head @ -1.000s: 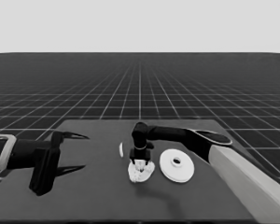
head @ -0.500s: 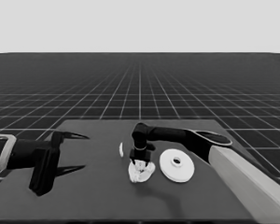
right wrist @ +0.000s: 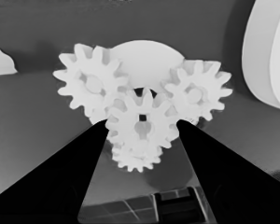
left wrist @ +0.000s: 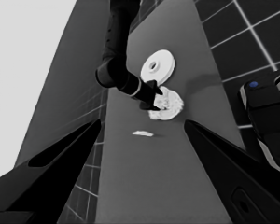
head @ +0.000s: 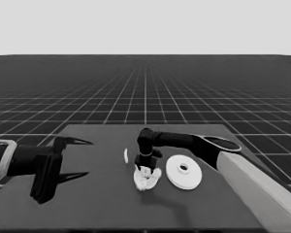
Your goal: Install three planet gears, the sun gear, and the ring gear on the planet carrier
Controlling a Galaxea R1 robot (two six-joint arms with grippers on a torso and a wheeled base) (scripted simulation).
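Observation:
The smaller round part (head: 146, 180) lies mid-table with four small toothed gears on it. In the right wrist view a left gear (right wrist: 91, 86), a right gear (right wrist: 196, 91) and a near gear (right wrist: 135, 158) surround the centre gear (right wrist: 141, 123), over the smaller round part (right wrist: 144, 56). My right gripper (head: 146, 166) stands straight above this cluster. Its fingers (right wrist: 91, 154) press the centre gear's two sides. The larger round part (head: 183, 171) lies flat just to the right, apart from it. My left gripper (head: 72, 158) waits open over the table's left end.
A thin white piece (head: 126, 155) lies just left of the cluster, also in the left wrist view (left wrist: 143, 134). The right arm's pale forearm (head: 262, 194) crosses the lower right corner. Dark machinery with blue lights (left wrist: 266, 116) sits past the table's edge.
My right gripper has twisted in place above the gear cluster. The left arm and the larger round part have not moved.

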